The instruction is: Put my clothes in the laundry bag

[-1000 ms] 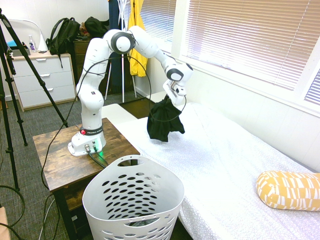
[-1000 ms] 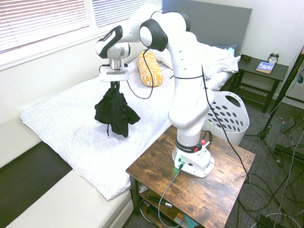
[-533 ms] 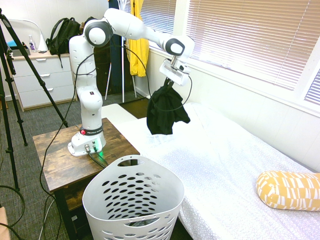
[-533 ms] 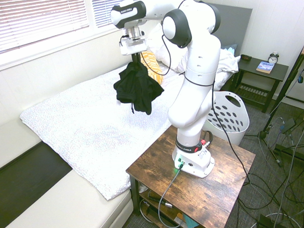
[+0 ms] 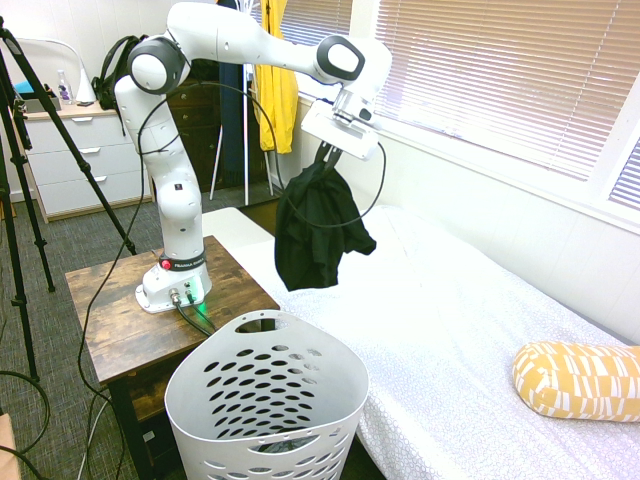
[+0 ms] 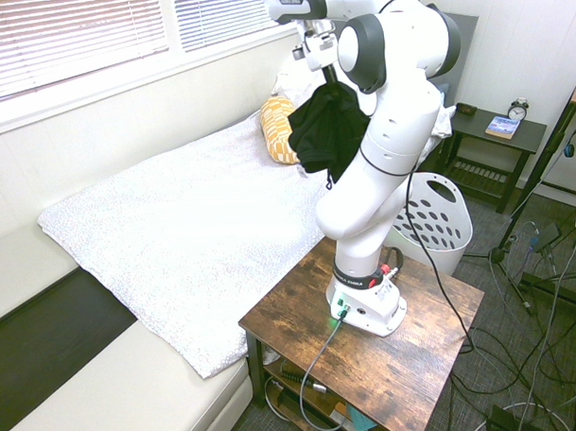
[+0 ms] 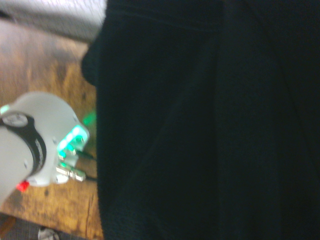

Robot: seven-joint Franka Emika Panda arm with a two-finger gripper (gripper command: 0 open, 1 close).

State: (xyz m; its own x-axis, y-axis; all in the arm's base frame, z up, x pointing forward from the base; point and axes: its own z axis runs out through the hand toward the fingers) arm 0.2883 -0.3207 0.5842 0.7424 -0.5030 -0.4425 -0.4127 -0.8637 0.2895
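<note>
From my remote seat, the gripper fingertips are buried in the bunched top of the black garment, so I can't make out how they pinch it. The wrist view is mostly soft dark cloth (out of focus), with a blurred strip of the wooden table and the robot's base beside it. The white basket runs off the bottom edge in the first exterior view, and something dark inside shows through its holes, too small to name. In the second exterior view the arm hides part of the basket and part of the yellow pillow.
</note>
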